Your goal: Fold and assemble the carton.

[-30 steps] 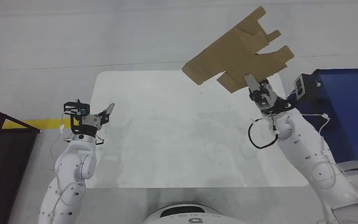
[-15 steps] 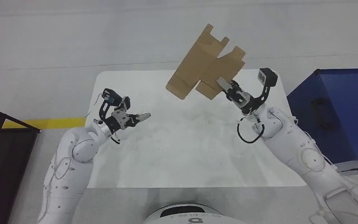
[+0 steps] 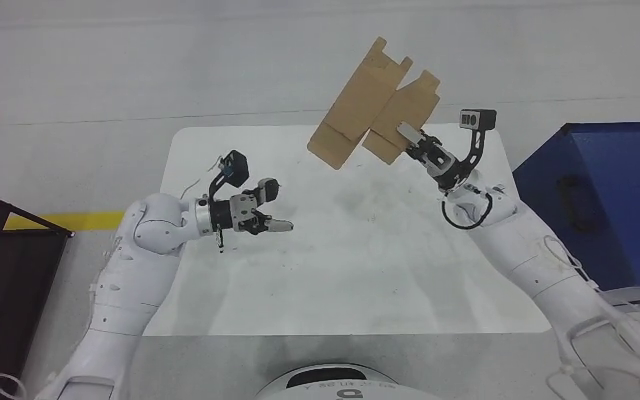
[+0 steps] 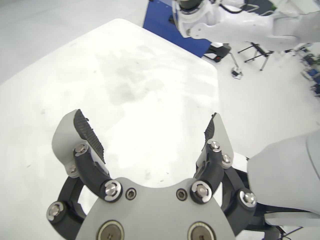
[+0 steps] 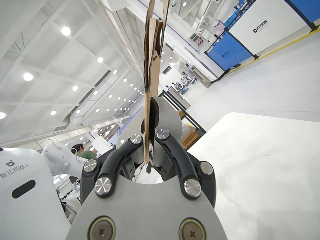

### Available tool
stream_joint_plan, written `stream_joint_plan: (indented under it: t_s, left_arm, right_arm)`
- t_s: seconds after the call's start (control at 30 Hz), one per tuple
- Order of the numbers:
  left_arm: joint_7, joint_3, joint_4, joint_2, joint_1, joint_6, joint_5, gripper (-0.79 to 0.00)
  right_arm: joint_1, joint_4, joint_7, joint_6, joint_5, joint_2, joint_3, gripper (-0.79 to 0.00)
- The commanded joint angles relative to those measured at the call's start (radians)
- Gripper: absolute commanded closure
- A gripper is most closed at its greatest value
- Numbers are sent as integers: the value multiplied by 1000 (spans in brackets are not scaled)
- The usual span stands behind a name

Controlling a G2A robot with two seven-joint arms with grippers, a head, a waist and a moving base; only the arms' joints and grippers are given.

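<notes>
A flat brown carton (image 3: 370,105) hangs in the air over the table's far edge, tilted, its flaps pointing away. My right gripper (image 3: 410,136) is shut on one of its near flaps. From the right wrist the carton (image 5: 152,51) is seen edge-on, rising from between the pads, where the gripper (image 5: 149,106) clamps it. My left gripper (image 3: 272,208) stands open over the left part of the white table (image 3: 350,270), nothing between its fingers (image 4: 86,131). The left wrist view has this gripper (image 4: 147,123) above bare tabletop, the other arm farther off.
A blue bin (image 3: 580,190) stands beside the table's right edge, also seen as a blue box (image 4: 165,23) from the left wrist. A yellow floor line (image 3: 90,219) runs at the left. A dark object (image 3: 25,290) sits by the left edge.
My left arm has swung in from the table's left edge toward the middle, gripper still open. The right arm brought the carton left and turned it steeper, then held nearly still.
</notes>
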State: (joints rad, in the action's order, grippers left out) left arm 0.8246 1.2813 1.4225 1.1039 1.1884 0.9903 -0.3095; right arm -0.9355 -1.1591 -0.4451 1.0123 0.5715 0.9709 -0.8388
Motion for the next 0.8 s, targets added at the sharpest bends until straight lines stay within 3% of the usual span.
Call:
stream_joint_plan:
  t_s: [0.0,0.3,0.37,0.43,0.47,0.7,0.77]
  left_arm:
    - [1,20,-9,-3,-29,-86,-73,-785]
    - [-13,5,1,-1,-17,-76,-36,-785]
    - [47,-37,-14,-4,-14,-53,152,-785]
    - [147,-99,-11,-16,-46,-142,421,-785]
    - [170,-111,-6,-19,-52,-164,474,-785]
    - [170,-111,-6,-19,-52,-164,474,-785]
    - [170,-111,-6,-19,-52,-164,474,-693]
  right_arm:
    - [5,5,-9,0,16,8,-8,0]
    - [5,3,-11,0,21,11,-10,0]
    - [5,3,-11,0,21,11,-10,0]
    - [6,7,9,-51,-16,11,-20,0]
    - [6,7,15,-61,-25,11,-22,0]
    - [6,7,15,-61,-25,11,-22,0]
    - [6,7,15,-61,-25,11,-22,0]
